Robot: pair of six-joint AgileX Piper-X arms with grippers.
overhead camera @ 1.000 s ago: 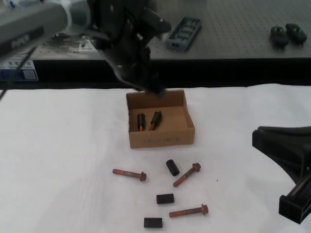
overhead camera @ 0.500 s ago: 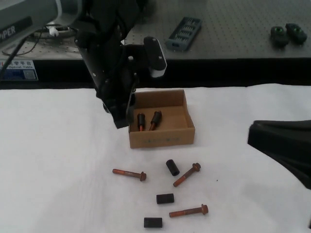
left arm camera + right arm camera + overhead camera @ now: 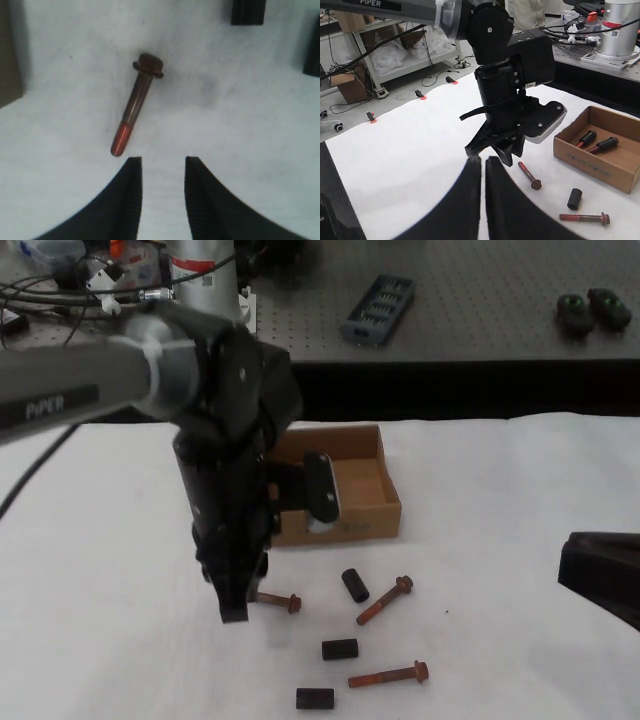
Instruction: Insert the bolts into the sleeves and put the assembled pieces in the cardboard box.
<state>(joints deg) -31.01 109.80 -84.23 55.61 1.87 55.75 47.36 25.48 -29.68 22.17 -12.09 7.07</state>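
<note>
My left gripper hangs open just above the white cloth, its tips close to the threaded end of a rusty bolt. In the high view the left gripper stands beside that bolt, in front of the cardboard box. Two more bolts and three black sleeves lie loose on the cloth. Two assembled pieces lie inside the box. My right gripper is shut and holds nothing, off to the right of the parts.
The right arm sits at the right edge of the cloth. Behind the cloth is a dark perforated bench with a blue rack and two dark round parts. White cloth lies bare to the left and right of the parts.
The left arm has come away from over the box, swung toward the near side and dropped down by the left bolt. The right arm has drawn back toward the right edge.
</note>
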